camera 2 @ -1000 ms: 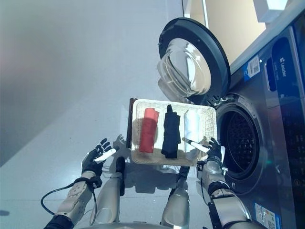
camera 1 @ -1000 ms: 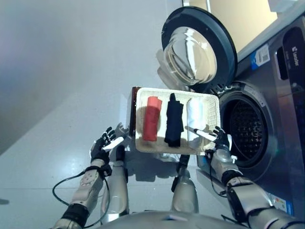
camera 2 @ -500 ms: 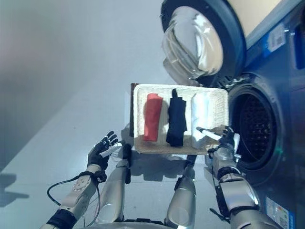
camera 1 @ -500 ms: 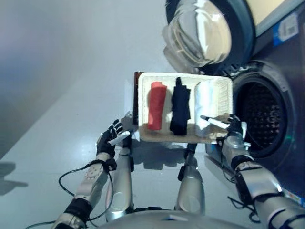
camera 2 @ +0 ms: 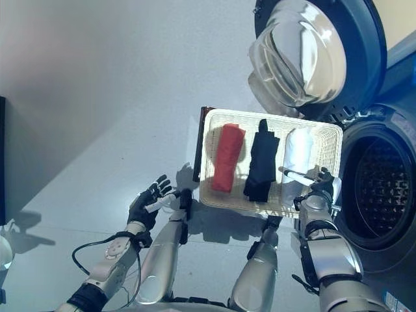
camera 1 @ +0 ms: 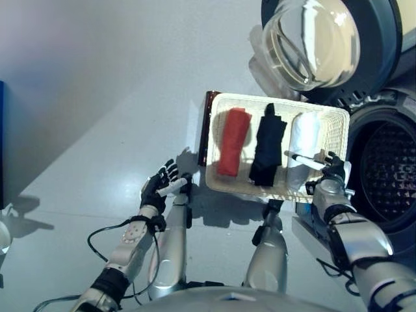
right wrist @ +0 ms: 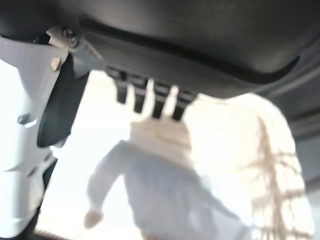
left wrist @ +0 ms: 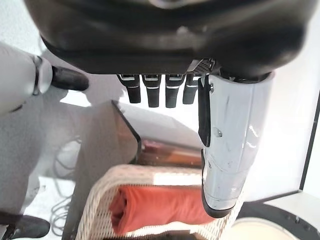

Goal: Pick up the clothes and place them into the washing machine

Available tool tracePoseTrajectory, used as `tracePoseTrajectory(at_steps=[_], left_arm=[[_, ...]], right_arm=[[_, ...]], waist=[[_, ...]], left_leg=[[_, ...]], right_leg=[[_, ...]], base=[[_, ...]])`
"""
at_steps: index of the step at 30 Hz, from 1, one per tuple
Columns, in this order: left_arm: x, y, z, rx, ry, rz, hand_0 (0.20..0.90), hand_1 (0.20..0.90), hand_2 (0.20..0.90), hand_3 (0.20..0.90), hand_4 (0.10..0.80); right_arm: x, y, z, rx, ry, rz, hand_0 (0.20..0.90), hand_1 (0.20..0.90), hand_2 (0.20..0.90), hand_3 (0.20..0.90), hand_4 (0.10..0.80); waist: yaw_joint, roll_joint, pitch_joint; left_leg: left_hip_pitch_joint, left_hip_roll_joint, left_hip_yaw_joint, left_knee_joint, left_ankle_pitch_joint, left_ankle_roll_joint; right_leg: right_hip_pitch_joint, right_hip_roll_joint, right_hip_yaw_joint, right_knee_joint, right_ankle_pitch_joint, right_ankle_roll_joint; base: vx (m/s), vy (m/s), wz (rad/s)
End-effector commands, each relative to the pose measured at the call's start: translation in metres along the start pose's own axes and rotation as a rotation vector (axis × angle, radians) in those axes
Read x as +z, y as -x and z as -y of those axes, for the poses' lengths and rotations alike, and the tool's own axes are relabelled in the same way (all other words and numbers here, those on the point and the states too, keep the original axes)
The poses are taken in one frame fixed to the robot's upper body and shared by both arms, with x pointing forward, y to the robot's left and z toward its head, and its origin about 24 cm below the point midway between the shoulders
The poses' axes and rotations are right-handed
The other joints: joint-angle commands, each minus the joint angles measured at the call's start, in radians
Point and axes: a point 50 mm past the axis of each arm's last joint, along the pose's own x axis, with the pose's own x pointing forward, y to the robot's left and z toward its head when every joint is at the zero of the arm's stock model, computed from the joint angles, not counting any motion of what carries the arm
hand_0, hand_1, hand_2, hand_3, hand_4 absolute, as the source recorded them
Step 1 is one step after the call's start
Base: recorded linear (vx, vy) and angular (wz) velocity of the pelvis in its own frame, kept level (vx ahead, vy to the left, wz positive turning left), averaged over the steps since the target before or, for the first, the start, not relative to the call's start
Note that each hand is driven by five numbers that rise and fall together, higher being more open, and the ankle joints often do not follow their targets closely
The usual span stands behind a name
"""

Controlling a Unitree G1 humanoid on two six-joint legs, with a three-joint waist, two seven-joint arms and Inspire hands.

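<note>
Clothes: red roll (camera 1: 232,141), black piece (camera 1: 267,143) and white roll (camera 1: 303,140) lie side by side in the white wicker basket (camera 1: 218,119), none lifted.
Washing machine: drum (camera 1: 389,170) beside the basket, door (camera 1: 325,40) swung wide.
Right hand (camera 1: 330,170): at the basket's near right corner by the white roll, fingers spread, holding nothing.
Left hand (camera 1: 160,187): off the basket's left side, fingers relaxed, empty.
Progress: nothing loaded; all three pieces remain to grasp and put in.

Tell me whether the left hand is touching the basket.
Apart. The left eye view shows bare floor between the left hand and the basket.
</note>
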Motion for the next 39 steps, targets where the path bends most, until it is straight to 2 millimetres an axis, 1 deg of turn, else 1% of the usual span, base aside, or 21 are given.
tracePoseTrajectory(at_steps=[1, 2, 3, 6, 8, 11, 12, 14, 17, 22, 25, 27, 29, 31, 32, 33, 36, 39], left_arm=[[0.010, 0.008, -0.003, 0.002, 0.022, 0.085, 0.900, 0.900, 0.900, 0.900, 0.800], [0.010, 0.008, -0.003, 0.002, 0.022, 0.085, 0.900, 0.900, 0.900, 0.900, 0.800], [0.011, 0.008, -0.003, 0.000, 0.024, 0.090, 0.900, 0.900, 0.900, 0.900, 0.800], [0.013, 0.010, -0.004, -0.003, 0.030, 0.099, 0.900, 0.900, 0.900, 0.900, 0.800], [0.018, 0.012, -0.002, -0.021, 0.035, 0.116, 0.900, 0.900, 0.900, 0.900, 0.800], [0.026, 0.015, -0.002, -0.036, 0.029, 0.147, 0.900, 0.900, 0.900, 0.900, 0.800], [0.029, 0.016, -0.003, -0.038, 0.029, 0.160, 0.900, 0.900, 0.900, 0.900, 0.800], [0.034, 0.017, -0.003, -0.044, 0.030, 0.183, 0.900, 0.900, 0.900, 0.900, 0.800], [0.037, 0.019, -0.003, -0.041, 0.041, 0.195, 0.900, 0.900, 0.900, 0.900, 0.800], [0.043, 0.020, -0.004, -0.041, 0.043, 0.217, 0.900, 0.900, 0.900, 0.900, 0.800], [0.043, 0.020, -0.003, -0.043, 0.042, 0.216, 0.900, 0.900, 0.900, 0.900, 0.800], [0.044, 0.021, -0.002, -0.050, 0.037, 0.219, 0.900, 0.900, 0.900, 0.900, 0.800], [0.043, 0.021, 0.000, -0.055, 0.040, 0.216, 0.900, 0.900, 0.900, 0.900, 0.800], [0.043, 0.021, 0.001, -0.064, 0.042, 0.214, 0.900, 0.900, 0.900, 0.900, 0.800], [0.043, 0.021, 0.001, -0.064, 0.042, 0.214, 0.900, 0.900, 0.900, 0.900, 0.800], [0.043, 0.021, 0.001, -0.069, 0.039, 0.213, 0.900, 0.900, 0.900, 0.900, 0.800], [0.045, 0.019, 0.004, -0.078, 0.034, 0.218, 0.900, 0.900, 0.900, 0.900, 0.800], [0.047, 0.018, 0.005, -0.081, 0.029, 0.225, 0.900, 0.900, 0.900, 0.900, 0.800]], right_arm=[[-0.007, -0.002, 0.016, -0.086, 0.033, 0.001, 0.900, 0.900, 0.900, 0.900, 0.800], [-0.007, -0.002, 0.016, -0.086, 0.033, 0.001, 0.900, 0.900, 0.900, 0.900, 0.800], [-0.011, -0.001, 0.016, -0.089, 0.045, -0.015, 0.900, 0.900, 0.900, 0.900, 0.800], [-0.018, -0.002, 0.023, -0.112, 0.060, -0.048, 0.900, 0.900, 0.900, 0.900, 0.800], [-0.021, -0.003, 0.030, -0.135, 0.066, -0.069, 0.900, 0.900, 0.900, 0.900, 0.800], [-0.024, -0.004, 0.038, -0.150, 0.114, -0.084, 0.900, 0.900, 0.900, 0.900, 0.800], [-0.022, -0.005, 0.039, -0.150, 0.138, -0.077, 0.900, 0.900, 0.900, 0.900, 0.800], [-0.021, -0.006, 0.044, -0.152, 0.190, -0.073, 0.900, 0.900, 0.900, 0.900, 0.800], [-0.019, -0.008, 0.052, -0.172, 0.229, -0.069, 0.900, 0.900, 0.900, 0.900, 0.800], [-0.007, -0.012, 0.063, -0.193, 0.281, -0.039, 0.900, 0.900, 0.900, 0.900, 0.800], [-0.004, -0.013, 0.068, -0.206, 0.303, -0.032, 0.900, 0.900, 0.900, 0.900, 0.800], [0.002, -0.015, 0.072, -0.211, 0.340, -0.023, 0.900, 0.900, 0.900, 0.900, 0.800], [0.002, -0.015, 0.073, -0.215, 0.347, -0.029, 0.900, 0.900, 0.900, 0.900, 0.800], [0.001, -0.015, 0.078, -0.220, 0.376, -0.038, 0.321, 0.321, 0.321, 0.321, 0.386], [0.001, -0.015, 0.078, -0.220, 0.376, -0.038, 0.200, 0.200, 0.200, 0.200, 0.300], [0.002, -0.016, 0.080, -0.223, 0.433, -0.037, 0.200, 0.200, 0.200, 0.200, 0.300], [0.000, -0.015, 0.080, -0.220, 0.528, -0.042, 0.200, 0.200, 0.200, 0.200, 0.300], [0.001, -0.015, 0.080, -0.217, 0.552, -0.042, 0.200, 0.200, 0.200, 0.200, 0.300]], waist=[[0.028, 0.021, -0.046], [0.028, 0.021, -0.046], [0.032, 0.024, -0.046], [0.045, 0.035, -0.042], [0.053, 0.047, -0.040], [0.062, 0.064, -0.039], [0.068, 0.068, -0.046], [0.073, 0.075, -0.046], [0.076, 0.080, -0.047], [0.076, 0.088, -0.044], [0.071, 0.091, -0.041], [0.067, 0.096, -0.040], [0.066, 0.097, -0.041], [0.065, 0.100, -0.040], [0.065, 0.100, -0.040], [0.063, 0.103, -0.039], [0.056, 0.101, -0.040], [0.050, 0.100, -0.042]], left_leg=[[-0.039, 0.022, -0.013, -0.004, 0.015, -0.030], [-0.040, 0.022, -0.013, -0.003, 0.015, -0.030], [-0.047, 0.018, -0.016, 0.001, 0.013, -0.030], [-0.087, 0.004, -0.024, 0.037, 0.004, -0.024], [-0.120, -0.003, -0.030, 0.073, -0.006, -0.020], [-0.170, -0.013, -0.036, 0.128, -0.024, -0.015], [-0.177, -0.009, -0.041, 0.157, -0.067, -0.020], [-0.214, -0.009, -0.042, 0.204, -0.080, -0.017], [-0.243, -0.009, -0.040, 0.236, -0.089, -0.016], [-0.290, -0.003, -0.045, 0.310, -0.109, -0.014], [-0.313, 0.005, -0.044, 0.332, -0.114, -0.016], [-0.325, 0.012, -0.042, 0.330, -0.110, -0.018], [-0.327, 0.015, -0.040, 0.326, -0.108, -0.019], [-0.328, 0.019, -0.038, 0.322, -0.105, -0.019], [-0.328, 0.019, -0.037, 0.322, -0.105, -0.018], [-0.329, 0.021, -0.036, 0.320, -0.102, -0.018], [-0.334, 0.021, -0.037, 0.322, -0.103, -0.017], [-0.335, 0.022, -0.037, 0.320, -0.103, -0.016]], right_leg=[[-0.011, -0.049, 0.015, 0.136, -0.048, 0.012], [-0.011, -0.050, 0.014, 0.136, -0.048, 0.012], [-0.015, -0.054, 0.009, 0.142, -0.050, 0.013], [-0.039, -0.066, 0.008, 0.177, -0.064, 0.009], [-0.070, -0.074, 0.014, 0.218, -0.081, 0.005], [-0.131, -0.076, 0.033, 0.291, -0.114, -0.005], [-0.146, -0.072, 0.046, 0.328, -0.158, -0.001], [-0.191, -0.076, 0.058, 0.379, -0.177, -0.007], [-0.233, -0.075, 0.071, 0.426, -0.198, -0.012], [-0.310, -0.072, 0.113, 0.527, -0.246, -0.026], [-0.351, -0.069, 0.127, 0.566, -0.261, -0.031], [-0.377, -0.065, 0.136, 0.577, -0.263, -0.032], [-0.382, -0.066, 0.138, 0.575, -0.263, -0.031], [-0.395, -0.063, 0.144, 0.580, -0.263, -0.031], [-0.396, -0.063, 0.144, 0.580, -0.263, -0.031], [-0.403, -0.059, 0.148, 0.579, -0.262, -0.032], [-0.414, -0.054, 0.154, 0.583, -0.264, -0.032], [-0.420, -0.052, 0.159, 0.586, -0.266, -0.032]], base=[[0.007, -0.001, 0.10], [0.003, 0.001, 0.14], [-0.001, 0.003, 0.16], [-0.016, 0.015, 0.18], [-0.032, 0.019, 0.11], [-0.004, 0.029, 0.17], [0.067, 0.009, 0.16], [0.019, 0.027, 0.04], [-0.009, 0.011, -0.02], [-0.028, 0.001, -0.05], [-0.036, -0.011, -0.02], [-0.045, -0.015, -0.05], [-0.021, -0.008, -0.05], [-0.015, -0.001, -0.07], [-0.014, 0.002, -0.07], [-0.013, -0.008, -0.06], [-0.015, -0.028, -0.05], [-0.006, -0.010, -0.06]])
